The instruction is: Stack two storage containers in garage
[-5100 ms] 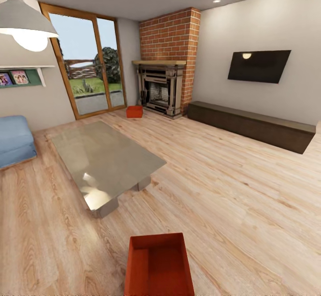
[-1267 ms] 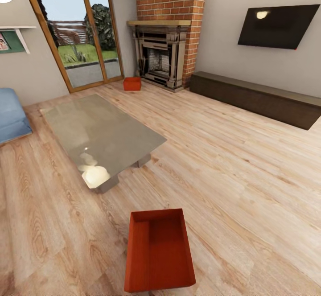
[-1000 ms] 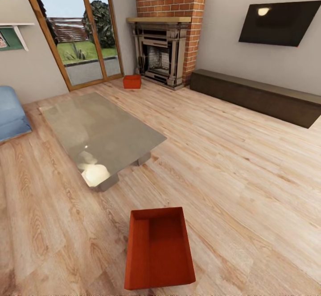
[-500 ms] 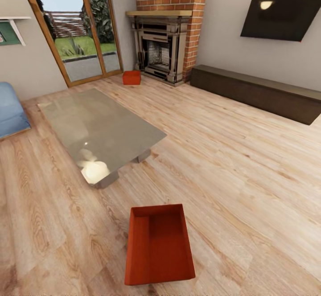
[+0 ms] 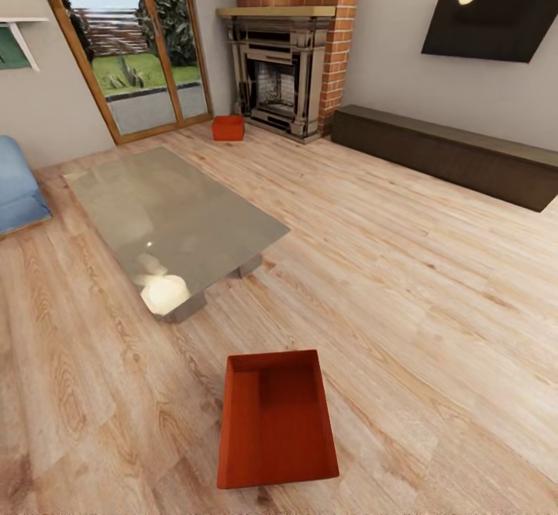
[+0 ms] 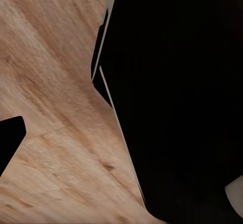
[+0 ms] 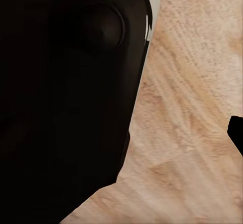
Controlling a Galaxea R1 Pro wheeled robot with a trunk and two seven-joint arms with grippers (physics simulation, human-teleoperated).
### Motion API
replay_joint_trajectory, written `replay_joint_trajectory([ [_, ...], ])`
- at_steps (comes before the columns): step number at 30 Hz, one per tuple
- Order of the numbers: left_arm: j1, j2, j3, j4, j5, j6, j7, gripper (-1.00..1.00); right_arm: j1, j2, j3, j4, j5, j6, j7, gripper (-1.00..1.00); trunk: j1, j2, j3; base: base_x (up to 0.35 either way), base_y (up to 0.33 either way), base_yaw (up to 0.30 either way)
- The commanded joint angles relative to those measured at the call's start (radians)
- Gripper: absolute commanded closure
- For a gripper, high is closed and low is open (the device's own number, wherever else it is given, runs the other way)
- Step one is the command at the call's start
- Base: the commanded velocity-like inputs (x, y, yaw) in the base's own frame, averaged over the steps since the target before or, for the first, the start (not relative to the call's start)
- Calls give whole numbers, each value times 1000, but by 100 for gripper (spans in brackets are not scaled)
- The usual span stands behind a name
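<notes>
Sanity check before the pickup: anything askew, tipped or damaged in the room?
Nothing stands out. The near storage container sits upright and open on the wood-plank floor, empty as far as its inside shows. The far storage container also rests upright, by the fireplace. The glass-topped low table looks level and intact.

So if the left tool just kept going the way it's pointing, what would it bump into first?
Probably the wood floor: its wrist camera looks along the tool and sees floor planks beyond a dark part of the robot. Depth is hard to judge.
</notes>
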Motion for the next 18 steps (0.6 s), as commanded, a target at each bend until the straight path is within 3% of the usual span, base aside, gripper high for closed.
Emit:
replay_joint_trajectory([
  [1, 0, 0, 1, 0, 4, -2, 0, -100, -1, 0, 3, 3, 7, -6, 1, -100, 0, 0, -2, 0, 0, 0],
  [13, 0, 0, 1, 0, 4, -2, 0, -100, -1, 0, 3, 3, 7, -3, 1, -100, 0, 0, -11, 0, 0, 1],
  [18, 0, 0, 1, 0, 4, -2, 0, -100, -1, -1, 2, 3, 5, -4, 0, -100, 0, 0, -11, 0, 0, 145],
])
